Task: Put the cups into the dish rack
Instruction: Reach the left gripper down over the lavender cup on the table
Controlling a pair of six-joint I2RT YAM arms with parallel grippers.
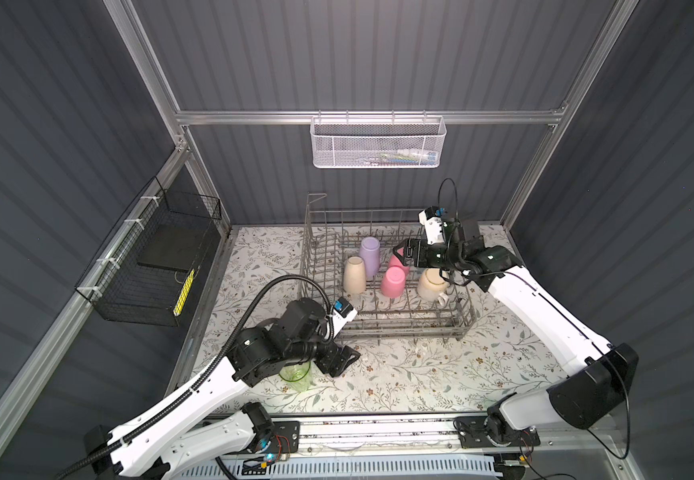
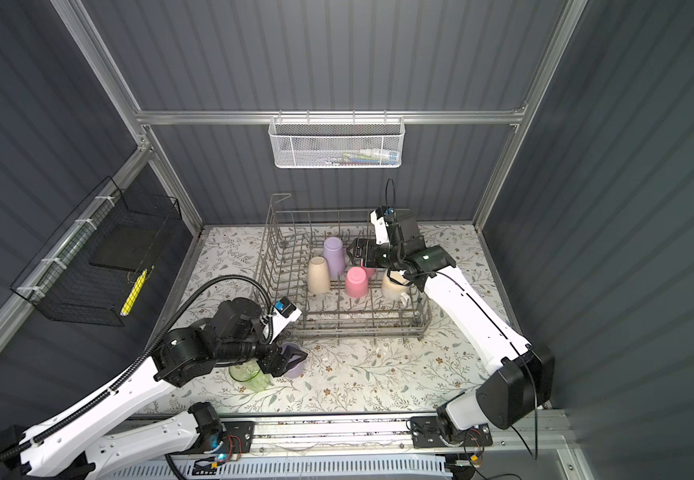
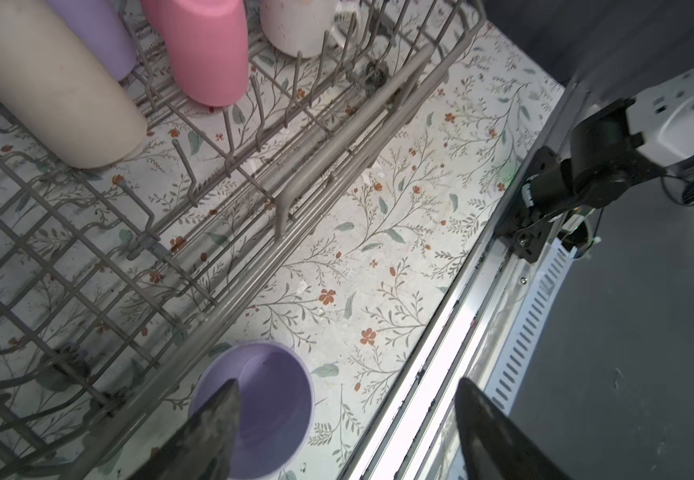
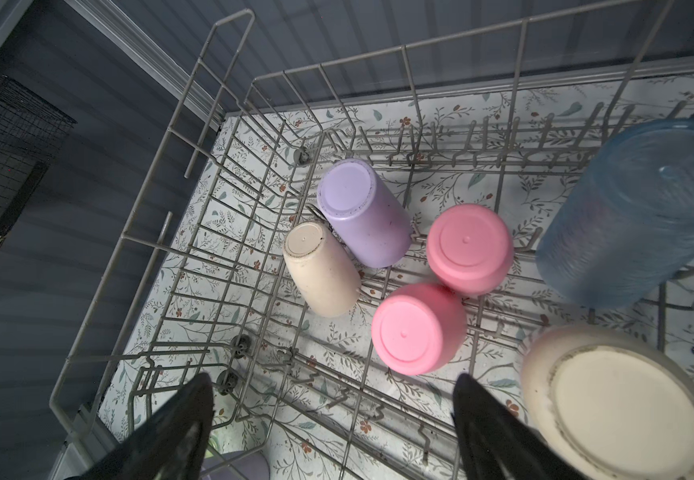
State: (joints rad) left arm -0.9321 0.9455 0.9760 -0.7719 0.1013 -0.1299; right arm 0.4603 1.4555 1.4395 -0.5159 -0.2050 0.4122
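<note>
Left fingers: spread wide, pinching nothing. In your left wrist view one finger point(image 3: 212, 419) sits over the mouth of the loose lilac cup point(image 3: 272, 399), and the other hangs outside it, above the table's edge. The first does not touch the rim.
Left gripper point(image 2: 293, 358): high over the table point(image 1: 441, 374), just in front of the rack's near left corner.
Loose lilac cup: upright, mouth up, on the table just beside the rack's front rail, outside the rack.
Green cup point(image 1: 295, 376): also on the table, under your left wrist and next to the loose lilac cup.
Right fingers: spread too, with nothing between them.
Right gripper point(image 4: 333, 376): hovers above the cups inside the rack. In both top views it is over the rear pink cup point(image 4: 468, 249).
Rack point(image 1: 399, 328): mid-table, towards the back wall.
Cups in rack: six, all bottom up.
Racked lilac cup point(image 4: 362, 212): tilted, with the cream cup point(image 4: 320, 274) touching its side.
Front pink cup point(image 4: 416, 328): just beside the rear one.
Wide cream cup point(image 4: 611, 403): near the rack's right side, under your right arm.
Blue cup point(image 4: 636, 216): behind the wide cream cup, hidden by your right arm in both top views.
</note>
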